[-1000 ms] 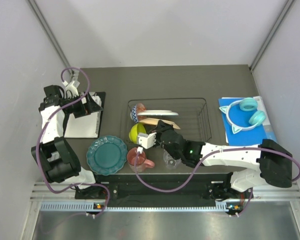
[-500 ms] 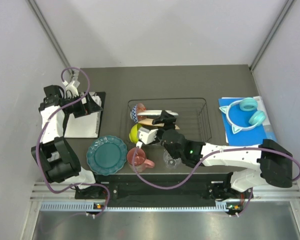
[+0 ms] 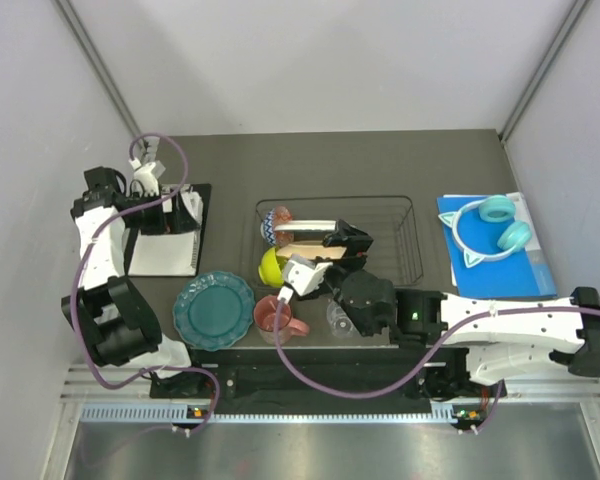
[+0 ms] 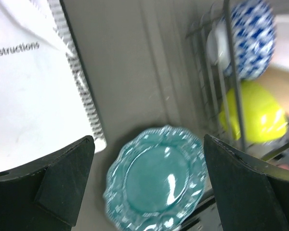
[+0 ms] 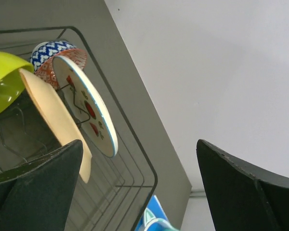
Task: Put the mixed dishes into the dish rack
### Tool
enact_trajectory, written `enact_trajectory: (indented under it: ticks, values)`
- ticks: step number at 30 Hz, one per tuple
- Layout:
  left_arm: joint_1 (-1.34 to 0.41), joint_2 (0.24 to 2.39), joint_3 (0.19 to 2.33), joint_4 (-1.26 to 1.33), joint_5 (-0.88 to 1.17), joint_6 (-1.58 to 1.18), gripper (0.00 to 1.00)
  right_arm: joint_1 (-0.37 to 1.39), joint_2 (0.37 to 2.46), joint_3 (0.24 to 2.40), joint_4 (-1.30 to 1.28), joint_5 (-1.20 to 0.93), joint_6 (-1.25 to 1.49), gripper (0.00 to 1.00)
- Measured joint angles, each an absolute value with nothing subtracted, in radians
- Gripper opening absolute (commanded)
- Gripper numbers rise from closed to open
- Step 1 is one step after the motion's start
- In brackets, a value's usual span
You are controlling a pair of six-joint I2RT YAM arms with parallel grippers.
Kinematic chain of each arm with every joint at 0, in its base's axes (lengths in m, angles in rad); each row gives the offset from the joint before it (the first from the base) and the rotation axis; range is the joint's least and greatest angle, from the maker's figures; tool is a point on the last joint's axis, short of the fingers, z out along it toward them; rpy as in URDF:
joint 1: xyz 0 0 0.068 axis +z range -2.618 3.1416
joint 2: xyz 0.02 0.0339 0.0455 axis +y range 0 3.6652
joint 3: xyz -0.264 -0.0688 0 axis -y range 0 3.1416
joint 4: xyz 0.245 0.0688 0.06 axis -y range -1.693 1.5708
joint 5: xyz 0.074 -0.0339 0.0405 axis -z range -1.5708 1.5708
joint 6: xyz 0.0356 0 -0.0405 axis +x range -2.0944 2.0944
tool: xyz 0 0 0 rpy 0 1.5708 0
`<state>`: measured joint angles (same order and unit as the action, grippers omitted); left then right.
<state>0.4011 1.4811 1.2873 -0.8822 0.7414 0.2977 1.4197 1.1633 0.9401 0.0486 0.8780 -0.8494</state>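
Right fingers (image 5: 241, 192) apart, empty, over dish rack (image 3: 412, 225). Red-spotted plate (image 5: 89, 113) and peach plate (image 5: 53, 110) stand on edge at its 9 o'clock end, propped by dividers. Left fingers (image 4: 62, 178) apart, likely parked clear. Teal plate (image 4: 156, 180) and pink mug (image 3: 275, 317) on surface at rack's 7 o'clock, unloaded.

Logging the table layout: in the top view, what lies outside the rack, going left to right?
Clipboard → teal plate → pink mug → glass → headphones.
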Motion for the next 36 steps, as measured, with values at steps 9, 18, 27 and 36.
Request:
enact_trajectory:
  ticks: [9,18,27,36]
  values:
    - [0.457,1.459,1.280,-1.168,0.685,0.666,0.97,1.417,1.388,1.387,-0.187,0.895,-0.479,1.00]
    - [0.551,1.583,1.209,-1.298,0.675,0.925,0.95,1.347,1.606,1.589,-0.349,0.717,-0.245,1.00]
    - [0.562,1.773,1.144,-1.311,0.621,0.991,0.93,1.309,1.406,1.411,-0.302,0.715,-0.168,1.00]
    - [0.562,1.881,1.093,-1.303,0.612,0.986,0.83,1.265,1.290,1.354,-0.223,0.751,-0.133,1.00]
